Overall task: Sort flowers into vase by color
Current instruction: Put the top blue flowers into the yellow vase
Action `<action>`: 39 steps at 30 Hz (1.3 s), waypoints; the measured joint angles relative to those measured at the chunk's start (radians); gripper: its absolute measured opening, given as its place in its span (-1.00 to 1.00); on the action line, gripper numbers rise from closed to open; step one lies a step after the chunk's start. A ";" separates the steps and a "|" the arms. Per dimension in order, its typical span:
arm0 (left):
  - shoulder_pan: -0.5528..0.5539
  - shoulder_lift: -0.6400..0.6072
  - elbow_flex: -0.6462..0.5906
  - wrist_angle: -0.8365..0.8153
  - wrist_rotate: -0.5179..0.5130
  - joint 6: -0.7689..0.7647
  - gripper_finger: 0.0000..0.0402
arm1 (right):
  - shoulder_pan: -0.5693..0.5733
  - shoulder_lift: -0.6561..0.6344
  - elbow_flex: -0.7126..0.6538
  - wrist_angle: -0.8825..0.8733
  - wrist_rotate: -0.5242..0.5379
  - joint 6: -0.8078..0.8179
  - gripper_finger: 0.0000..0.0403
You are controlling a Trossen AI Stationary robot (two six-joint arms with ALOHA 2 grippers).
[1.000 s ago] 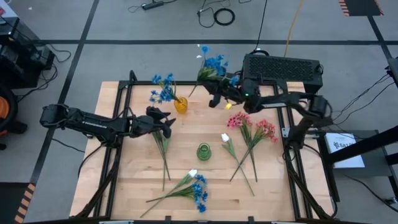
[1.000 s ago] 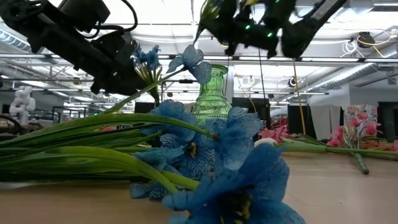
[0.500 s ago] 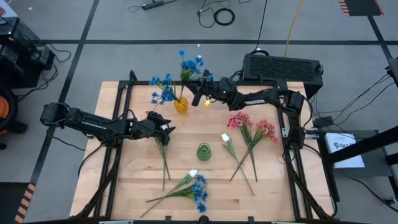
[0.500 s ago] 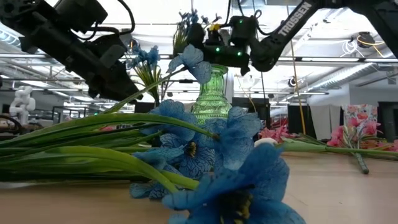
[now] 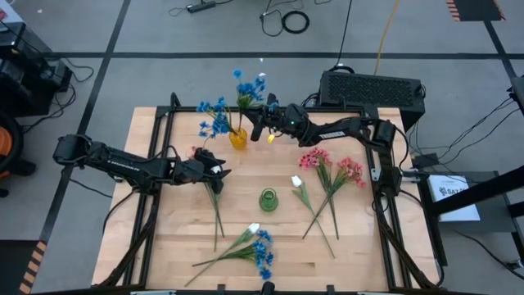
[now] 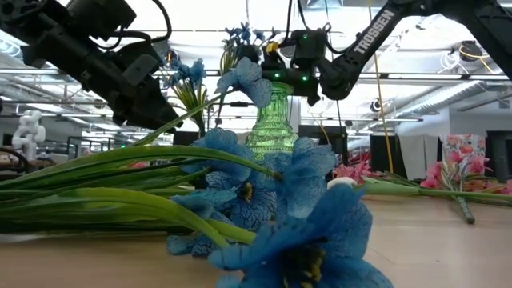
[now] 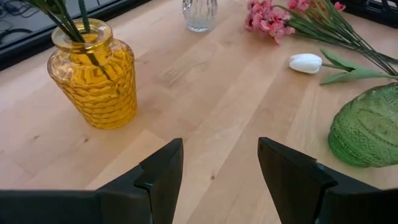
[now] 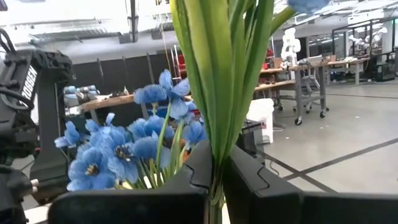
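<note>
A blue sprig [image 5: 250,84] was held clamped in the right gripper [image 5: 260,124], its stem end in the yellow vase [image 5: 237,138] at the far side of the desk [image 5: 352,238], where other blue flowers [image 5: 214,115] already stood. The step in hand was judged to be the placing of this blue sprig with its like. In the right wrist view the green stems [image 8: 221,93] were seen pinched between the shut fingers, running up and away from them, so the sprig's long axis was taken as roughly upright, blooms uppermost and stem end down.

The next move was judged to call for the right gripper to be opened to release the sprig, its stem end being already in the vase mouth.

The left gripper [image 7: 219,167] was held partly open and empty above the desk, near the yellow vase. Pink flowers [image 5: 332,168], a white bud [image 5: 297,182] and a green vase [image 5: 268,199] lay well apart from the work.
</note>
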 joint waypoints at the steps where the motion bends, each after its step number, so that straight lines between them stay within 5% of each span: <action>1: 0.000 0.000 0.000 0.000 0.000 0.000 0.07 | 0.000 0.001 0.000 -0.002 0.000 -0.008 -0.93; 15: 0.000 0.000 0.000 0.004 0.000 0.000 0.07 | 0.000 0.007 0.000 -0.006 -0.001 -0.036 -0.83; 30: 0.000 0.000 0.000 -0.004 0.012 0.000 0.07 | 0.005 0.000 0.002 -0.081 0.012 -0.001 -0.15; 39: -0.005 0.000 0.000 -0.004 0.012 0.000 0.07 | 0.032 -0.002 0.159 -0.381 0.019 -0.042 0.25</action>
